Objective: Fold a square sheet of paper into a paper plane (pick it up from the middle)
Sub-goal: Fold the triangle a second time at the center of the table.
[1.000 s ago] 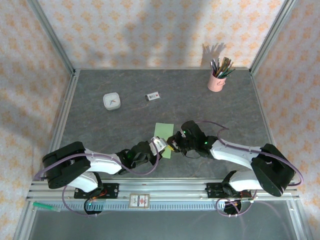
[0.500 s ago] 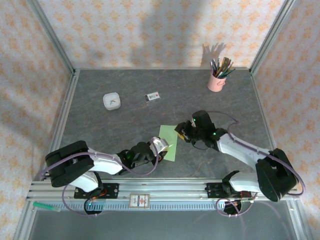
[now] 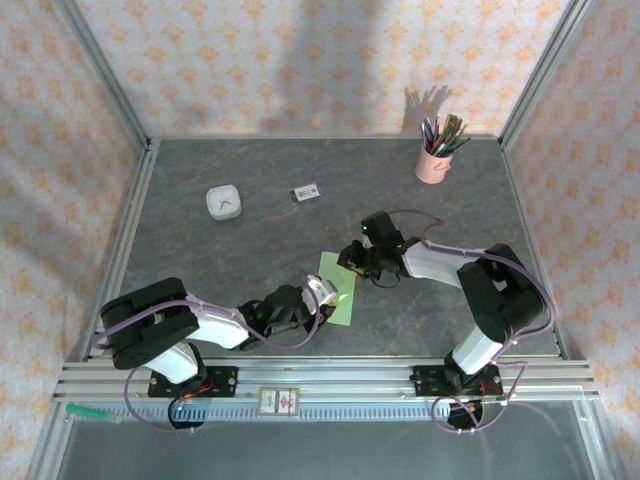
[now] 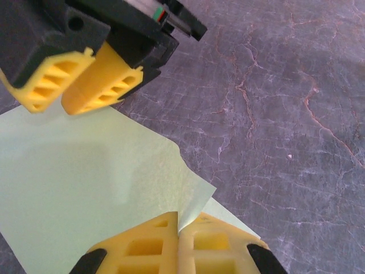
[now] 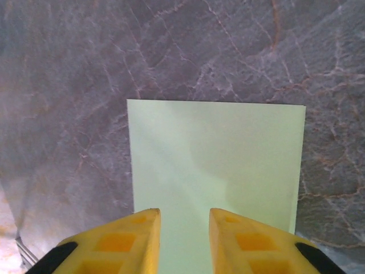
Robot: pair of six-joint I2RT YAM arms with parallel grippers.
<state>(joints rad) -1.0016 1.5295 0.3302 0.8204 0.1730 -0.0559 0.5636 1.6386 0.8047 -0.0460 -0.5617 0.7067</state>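
Left gripper (image 3: 322, 291) clenched on a lifted corner of the square sheet of paper (image 3: 338, 295). The sheet is pale green and lies on the grey table (image 3: 250, 240) near the front middle, between both arms. Right gripper (image 3: 349, 264) sits low over the sheet's far end, fingers slightly parted, grasping nothing.

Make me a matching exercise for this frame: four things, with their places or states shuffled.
1. left gripper
2. right gripper
3. pink pencil cup
4. white dish

A. far right corner of the table
B. shut on the square sheet of paper
C. left of the small card
D. open, over that sheet

Pairs: 1-B, 2-D, 3-A, 4-C
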